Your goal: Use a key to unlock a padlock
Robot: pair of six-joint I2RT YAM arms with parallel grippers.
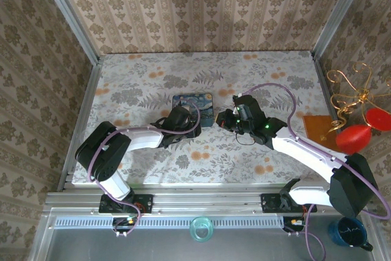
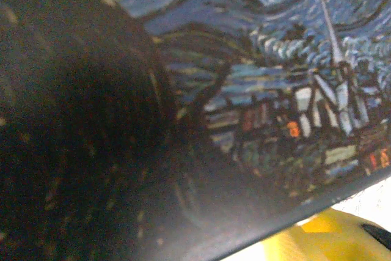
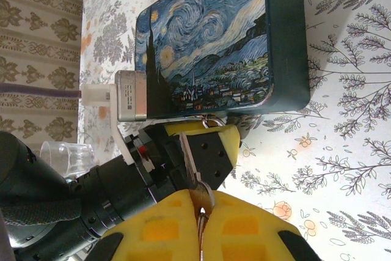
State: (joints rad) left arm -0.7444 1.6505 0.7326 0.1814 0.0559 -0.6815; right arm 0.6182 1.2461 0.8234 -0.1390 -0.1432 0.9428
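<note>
I see my right gripper (image 3: 201,215) clenched on the key (image 3: 197,181), blade pointing toward the padlock (image 3: 211,120) at the Starry Night box (image 3: 208,35) edge, where my left gripper (image 1: 184,116) sits, its grip impossible to tell.

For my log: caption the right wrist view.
Right claw pinches key near left claw, beside box.

Table (image 1: 275,77) is covered edge to edge by a pale cloth (image 1: 140,84) printed with grey leaf sprays and orange blossoms. A blue box (image 1: 195,103), painted with a swirling night sky, is seen lying flat on the cloth near the middle, lid upward, its dark sides touching the print.
</note>
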